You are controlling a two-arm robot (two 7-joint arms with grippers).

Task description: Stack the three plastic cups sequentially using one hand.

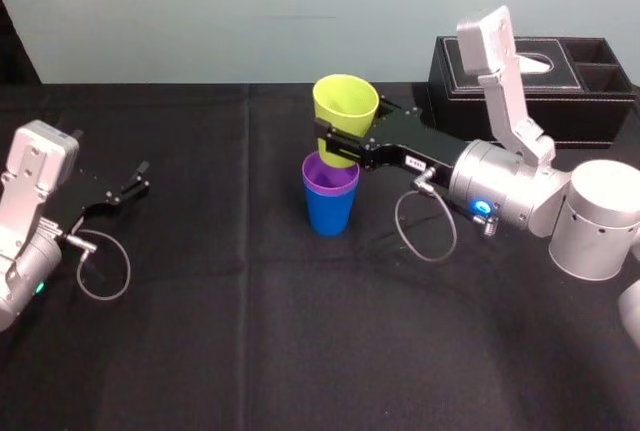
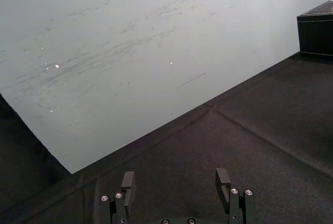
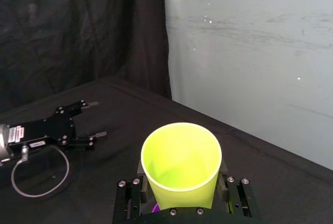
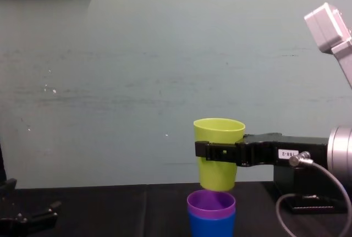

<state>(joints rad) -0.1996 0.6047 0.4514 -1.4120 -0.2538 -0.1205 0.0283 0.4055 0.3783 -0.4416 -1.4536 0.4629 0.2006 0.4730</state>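
Two cups already nested: purple cup (image 1: 331,173) inside blue cup (image 1: 330,211), mid-desk (image 1: 250,351). Right gripper (image 1: 338,147) fingers clamp yellow-green cup (image 1: 345,103) just above the purple rim. We judge insertion and release are left. Left gripper (image 1: 140,179) idle by left edge, fingers spread.
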